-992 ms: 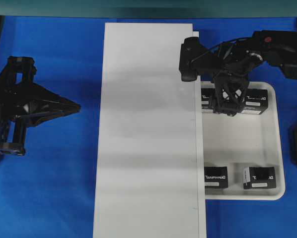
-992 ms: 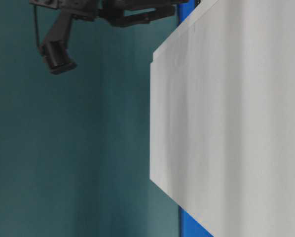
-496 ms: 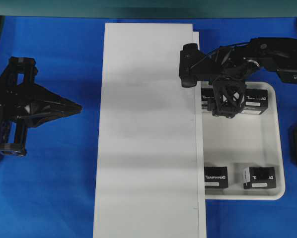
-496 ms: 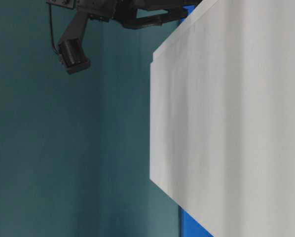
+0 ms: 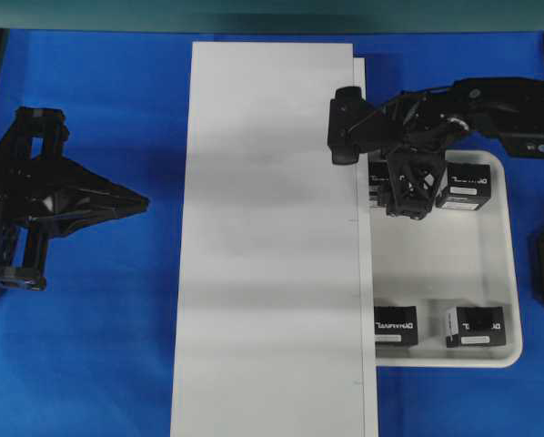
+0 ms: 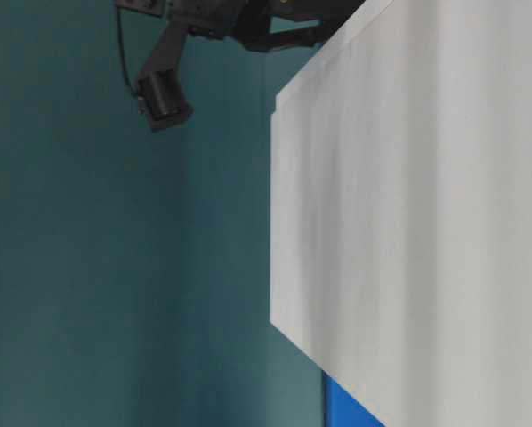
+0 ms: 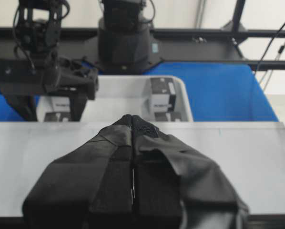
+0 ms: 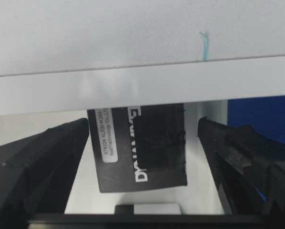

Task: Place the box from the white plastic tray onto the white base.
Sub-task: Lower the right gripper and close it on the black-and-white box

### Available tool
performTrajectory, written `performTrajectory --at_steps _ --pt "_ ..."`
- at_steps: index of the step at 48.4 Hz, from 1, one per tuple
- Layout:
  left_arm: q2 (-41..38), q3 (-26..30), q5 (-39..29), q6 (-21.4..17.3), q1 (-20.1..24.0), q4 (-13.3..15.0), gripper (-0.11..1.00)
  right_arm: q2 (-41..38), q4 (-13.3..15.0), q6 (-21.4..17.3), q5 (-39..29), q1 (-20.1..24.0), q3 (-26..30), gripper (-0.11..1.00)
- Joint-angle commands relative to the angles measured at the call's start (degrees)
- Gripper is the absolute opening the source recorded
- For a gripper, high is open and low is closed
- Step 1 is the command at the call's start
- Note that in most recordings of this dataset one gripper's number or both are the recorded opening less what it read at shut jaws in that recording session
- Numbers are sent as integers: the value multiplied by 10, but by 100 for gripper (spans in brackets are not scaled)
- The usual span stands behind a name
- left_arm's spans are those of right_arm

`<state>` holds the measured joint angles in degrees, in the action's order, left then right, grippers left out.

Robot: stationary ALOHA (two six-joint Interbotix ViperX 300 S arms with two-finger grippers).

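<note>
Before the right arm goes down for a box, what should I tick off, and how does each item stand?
1. Right gripper open: ok, fingers spread wide.
2. Target box between the fingers: ok, it sits in the gap with room on both sides, untouched.
3. Box fully reachable: not ok, its far end sits under the edge of the white base in the wrist view.
4. Tray stocked: ok, two more boxes lie at its near end.
5. White base free to receive: ok, nothing lies on it.
6. Left gripper out of the way: ok, shut and parked on the far side of the base.
</note>
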<state>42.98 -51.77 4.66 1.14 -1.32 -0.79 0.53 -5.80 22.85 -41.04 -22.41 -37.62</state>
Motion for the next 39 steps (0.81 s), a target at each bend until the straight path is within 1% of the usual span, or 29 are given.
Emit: performTrajectory --at_steps 1,9,28,34,37,39 --pt "1 18 3 1 -1 -1 -7 -12 1 1 9 2 -4 100" --pt "1 22 3 1 -1 -1 -7 -15 1 -1 26 2 -18 100" --pt "0 24 3 1 -4 -1 -7 -17 -5 -3 59 2 -26 98" --pt "-1 24 3 1 -7 -2 -7 -14 -9 -4 69 1 -32 92" --pt "-1 24 3 1 -8 -1 -7 -13 -9 -3 69 2 -33 85" --pt "-1 24 3 1 -7 -1 -7 -13 -9 -3 65 3 -33 79"
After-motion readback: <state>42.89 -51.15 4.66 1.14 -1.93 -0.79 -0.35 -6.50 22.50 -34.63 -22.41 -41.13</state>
